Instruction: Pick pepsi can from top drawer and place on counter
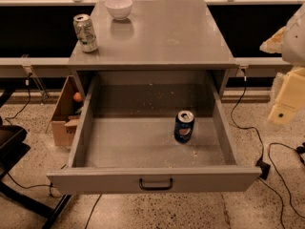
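Observation:
The pepsi can [184,126] is dark blue with a silver top and stands upright on the speckled floor of the top drawer [124,149], right of its middle. The drawer is pulled fully out, and its dark bar handle [156,184] is on the front panel. The counter [157,35] is the flat grey top of the cabinet behind it. My gripper [284,104] is a cream-coloured shape at the right edge of the view. It hangs outside the drawer's right wall, well apart from the can, with nothing seen in it.
A silver-white and green can [86,33] stands at the counter's left edge. A white bowl [118,8] sits at its back. A cardboard box [66,111] is on the floor to the left. A dark chair base [19,175] is at bottom left. Cables [267,161] run on the floor to the right.

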Controlling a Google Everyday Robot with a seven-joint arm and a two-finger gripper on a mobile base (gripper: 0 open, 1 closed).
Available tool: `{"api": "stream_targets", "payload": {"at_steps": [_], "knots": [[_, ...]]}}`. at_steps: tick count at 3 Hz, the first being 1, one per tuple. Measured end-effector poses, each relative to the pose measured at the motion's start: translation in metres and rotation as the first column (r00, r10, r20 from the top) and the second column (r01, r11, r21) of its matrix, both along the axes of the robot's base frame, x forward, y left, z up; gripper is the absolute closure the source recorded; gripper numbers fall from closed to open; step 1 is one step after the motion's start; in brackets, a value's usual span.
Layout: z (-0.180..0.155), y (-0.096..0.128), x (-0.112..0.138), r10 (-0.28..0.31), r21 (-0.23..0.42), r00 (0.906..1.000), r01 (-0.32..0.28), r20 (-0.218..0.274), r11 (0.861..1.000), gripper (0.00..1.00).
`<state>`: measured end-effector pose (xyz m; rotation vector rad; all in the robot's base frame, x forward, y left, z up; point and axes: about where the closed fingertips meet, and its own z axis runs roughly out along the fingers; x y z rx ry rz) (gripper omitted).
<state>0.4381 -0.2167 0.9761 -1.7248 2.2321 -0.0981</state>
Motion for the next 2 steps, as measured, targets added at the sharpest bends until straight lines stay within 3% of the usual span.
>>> {"api": "stream_targets", "payload": {"at_steps": [1, 2], "knots": [[0.001, 0.000, 0.000, -0.001, 0.004, 1.0000, 0.001, 0.005, 1.000, 0.00], [-0.021, 0.014, 0.013, 0.029, 0.102, 0.9994, -0.030, 0.019, 0.994, 0.00]]}}
